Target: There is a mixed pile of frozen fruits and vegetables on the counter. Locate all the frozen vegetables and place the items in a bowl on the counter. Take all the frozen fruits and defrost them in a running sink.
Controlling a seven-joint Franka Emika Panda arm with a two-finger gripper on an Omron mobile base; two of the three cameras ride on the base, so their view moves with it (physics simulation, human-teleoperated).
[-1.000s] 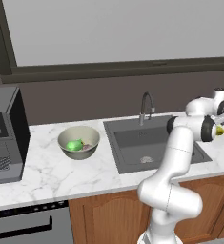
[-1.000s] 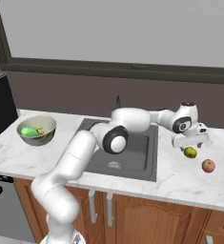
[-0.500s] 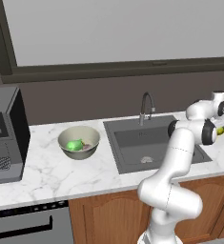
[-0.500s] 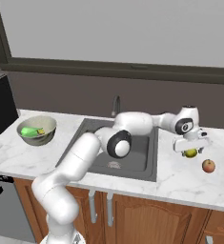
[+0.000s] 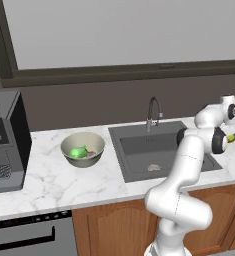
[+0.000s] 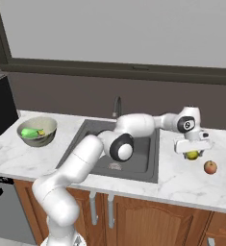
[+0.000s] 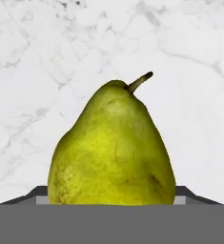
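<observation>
Left base view first: at your nine o'clock a dark appliance (image 5: 4,140) stands on the counter (image 5: 49,182), and toward the middle, at about eight o'clock of the sink (image 5: 156,150), sits the bowl (image 5: 82,148). Inside the bowl you can see the bright green vegetable (image 5: 78,152) with the pale pinkish-white vegetable (image 5: 91,154) just beside it. The faucet (image 5: 153,111) curves up at twelve o'clock of the basin. At three o'clock of the sink the white arm bends over the marble, and a sliver of yellow-green shows past its wrist.

Switch to the right base view and you get the same row from the other side: bowl at nine o'clock, dark basin in the middle, and well to its three o'clock the gripper (image 6: 193,153) pointing down at the counter. The yellow-green fruit, a pear (image 6: 193,154), lies on the marble right under the hand, between the fingers. The red fruit (image 6: 210,167) rests on the counter near the pear, at about four o'clock of it, apart from the gripper.

In the hand view the pear (image 7: 112,152) lies on the white marble with its stem pointing to one o'clock, and the grey gripper hides its broad end. You cannot tell whether the jaws are already pressing on the fruit or standing loose around it.
</observation>
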